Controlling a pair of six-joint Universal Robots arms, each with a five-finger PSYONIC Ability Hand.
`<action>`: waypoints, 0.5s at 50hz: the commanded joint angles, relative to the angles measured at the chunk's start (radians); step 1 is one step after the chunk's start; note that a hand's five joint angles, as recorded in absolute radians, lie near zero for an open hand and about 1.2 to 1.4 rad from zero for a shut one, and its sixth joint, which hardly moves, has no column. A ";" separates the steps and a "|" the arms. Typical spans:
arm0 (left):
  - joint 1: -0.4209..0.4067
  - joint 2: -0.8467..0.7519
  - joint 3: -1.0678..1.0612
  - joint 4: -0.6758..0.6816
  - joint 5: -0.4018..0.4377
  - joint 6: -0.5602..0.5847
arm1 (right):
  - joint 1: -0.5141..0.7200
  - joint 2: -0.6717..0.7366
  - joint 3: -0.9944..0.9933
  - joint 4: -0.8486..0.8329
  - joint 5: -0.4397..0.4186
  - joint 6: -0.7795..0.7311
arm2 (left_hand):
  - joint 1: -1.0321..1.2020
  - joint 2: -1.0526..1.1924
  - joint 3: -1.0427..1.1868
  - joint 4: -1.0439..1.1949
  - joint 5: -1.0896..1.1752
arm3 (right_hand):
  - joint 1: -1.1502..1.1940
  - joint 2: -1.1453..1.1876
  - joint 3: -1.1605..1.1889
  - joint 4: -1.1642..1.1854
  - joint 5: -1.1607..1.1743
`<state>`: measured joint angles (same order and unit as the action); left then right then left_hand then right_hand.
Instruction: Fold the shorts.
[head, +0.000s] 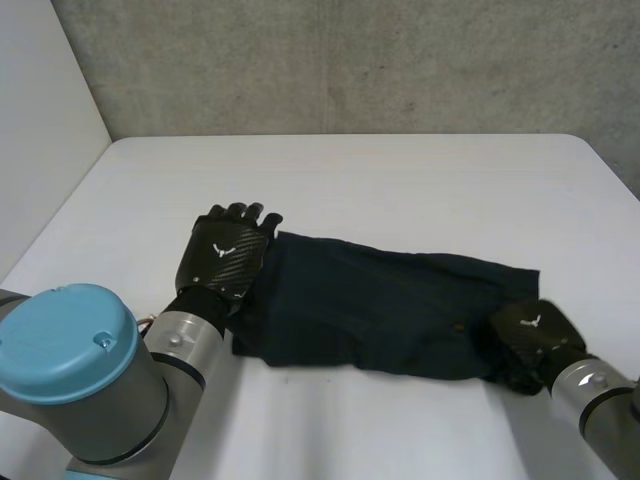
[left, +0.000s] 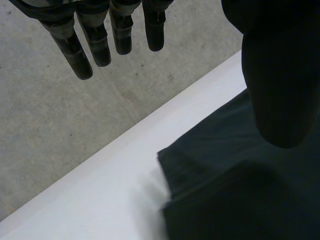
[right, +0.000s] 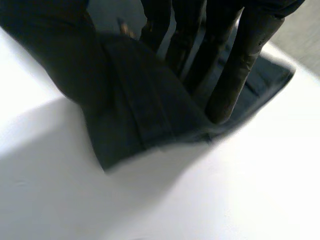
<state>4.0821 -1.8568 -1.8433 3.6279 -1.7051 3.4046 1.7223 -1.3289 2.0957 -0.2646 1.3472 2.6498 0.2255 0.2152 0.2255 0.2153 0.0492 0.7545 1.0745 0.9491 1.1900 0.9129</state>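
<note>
On your left, the robot's left hand (head: 222, 255) sits at the left end of the dark shorts (head: 380, 305), which lie spread across the middle of the white tabletop (head: 400, 170). Its wrist view shows you the fingers (left: 95, 45) held out straight and clear of the cloth, with the thumb (left: 280, 85) hanging above the fabric: a released hand, grasping nothing. One corner of the shorts lies under the palm, next to bare tabletop.

Going right, the garment stretches as one long band (slightly rumpled, its far edge slanting toward you) to its right end. There the right hand (head: 528, 335) rests on the near corner. In that hand's own wrist view the fingers (right: 235, 75) press down on the cloth and the thumb (right: 50, 55) sits against it from the other side. A raised ridge of fabric is pinched between them, so this hand is grasping the shorts. A grey concrete wall (head: 350, 60) stands behind the tabletop.
</note>
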 joint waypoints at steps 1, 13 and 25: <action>0.001 0.019 -0.005 0.000 -0.004 -0.001 | -0.030 -0.177 -0.020 0.050 0.007 -0.189 | -0.018 -0.008 -0.018 -0.008 -0.016 | 0.642 0.322 0.447 0.206 0.309; 0.007 0.053 -0.008 0.000 -0.007 -0.002 | 0.065 -0.191 -0.342 0.234 0.075 -0.504 | -0.018 -0.008 -0.018 -0.008 -0.016 | 0.642 0.322 0.447 0.206 0.309; 0.018 0.065 -0.013 0.001 -0.007 -0.001 | 0.457 0.190 -0.637 0.343 -0.213 -0.667 | -0.018 -0.008 -0.018 -0.008 -0.016 | 0.642 0.322 0.447 0.206 0.309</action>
<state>4.0992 -1.7953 -1.8533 3.6277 -1.7120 3.4023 2.0473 -1.3279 1.5403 0.0161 1.3200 2.0907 0.2256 0.2152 0.2255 0.2153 0.0492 0.9553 1.1890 1.1548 1.2007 0.9637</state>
